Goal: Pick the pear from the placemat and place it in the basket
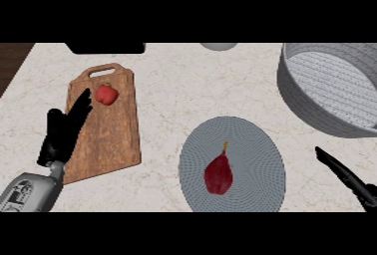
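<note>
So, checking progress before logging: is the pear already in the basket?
No, the pear lies on the round grey placemat, apart from the basket.

The counter (191,89) looks like pale stone, smooth, with faint veins. The board (110,134) is brown wood with visible grain and a soft sheen. The placemat (254,149) looks like grey woven cloth, finely ribbed and matt. The basket (331,89) is grey too, its wall showing a fine woven texture, matt. The pear (219,172) has dark red, smooth skin with little shine. The small red fruit (106,93) on the board looks smooth and slightly glossy. The left hand (63,132) is matt black; its forearm (29,191) looks like grey metal.
</note>
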### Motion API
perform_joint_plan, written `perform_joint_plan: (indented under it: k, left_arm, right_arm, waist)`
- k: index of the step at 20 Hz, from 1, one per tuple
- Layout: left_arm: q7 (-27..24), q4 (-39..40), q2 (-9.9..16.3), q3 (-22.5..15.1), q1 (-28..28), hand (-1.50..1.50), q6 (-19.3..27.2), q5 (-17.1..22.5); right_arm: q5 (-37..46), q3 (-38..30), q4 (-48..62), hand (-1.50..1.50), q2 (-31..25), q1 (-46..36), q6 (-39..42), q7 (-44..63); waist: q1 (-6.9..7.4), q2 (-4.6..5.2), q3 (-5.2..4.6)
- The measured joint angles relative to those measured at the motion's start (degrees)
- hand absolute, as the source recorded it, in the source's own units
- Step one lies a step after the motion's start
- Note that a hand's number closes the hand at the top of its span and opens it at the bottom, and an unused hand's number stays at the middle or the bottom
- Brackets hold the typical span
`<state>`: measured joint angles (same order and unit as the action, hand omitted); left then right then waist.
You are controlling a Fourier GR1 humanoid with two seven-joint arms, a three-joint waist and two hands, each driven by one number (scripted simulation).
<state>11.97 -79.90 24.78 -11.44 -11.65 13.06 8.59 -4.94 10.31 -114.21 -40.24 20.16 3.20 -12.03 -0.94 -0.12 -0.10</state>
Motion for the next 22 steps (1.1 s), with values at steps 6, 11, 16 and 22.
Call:
perform_joint_plan:
  k: [6,11,16,22]
  left_arm:
    - [-0.9,1.4,-2.5,1.4,0.0,0.00,-1.6,-2.1]
    - [-0.6,2.6,-3.6,3.0,-1.3,0.00,-3.1,-3.6]
    - [-0.5,2.5,-4.0,4.9,-1.3,0.00,-5.1,-4.8]
    - [1.1,0.3,-5.6,6.3,-0.5,0.00,-6.4,-6.6]
  right_arm:
    - [1.7,-1.0,-2.2,-1.50,3.1,1.8,2.4,3.5]
    - [5.2,-1.6,-0.3,-1.50,8.0,0.6,1.1,4.7]
    - [9.7,-0.7,1.4,-1.50,13.2,-2.3,-0.5,7.8]
    - [14.6,1.7,7.6,-1.50,19.1,-5.8,-0.7,6.9]
  waist:
    - [0.44,0.06,0.08]
    - [0.61,0.08,0.10]
    - [0.76,0.09,0.09]
    - [0.89,0.10,0.11]
